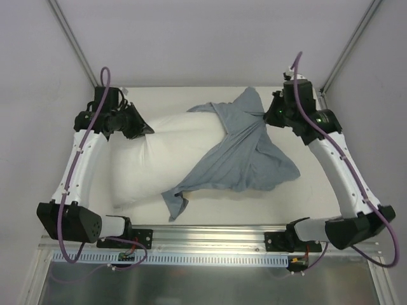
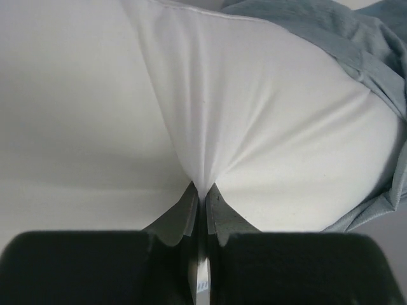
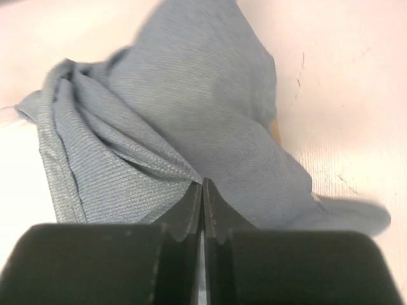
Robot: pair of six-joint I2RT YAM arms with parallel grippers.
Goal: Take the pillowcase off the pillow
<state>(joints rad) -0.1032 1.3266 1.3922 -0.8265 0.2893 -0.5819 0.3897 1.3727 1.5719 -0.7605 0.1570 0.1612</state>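
The white pillow lies across the table's left half. Its right end is still inside the grey-blue pillowcase, which is bunched and spread out to the right. My left gripper is at the pillow's far left corner, shut on a pinch of the pillow's white fabric, which pulls into folds at the left gripper. My right gripper is at the far right, shut on a gathered fold of the pillowcase, whose creases converge at the right gripper.
The white tabletop is bounded by grey walls with metal posts at the far corners. A metal rail with both arm bases runs along the near edge. A loose pillowcase corner hangs toward the front.
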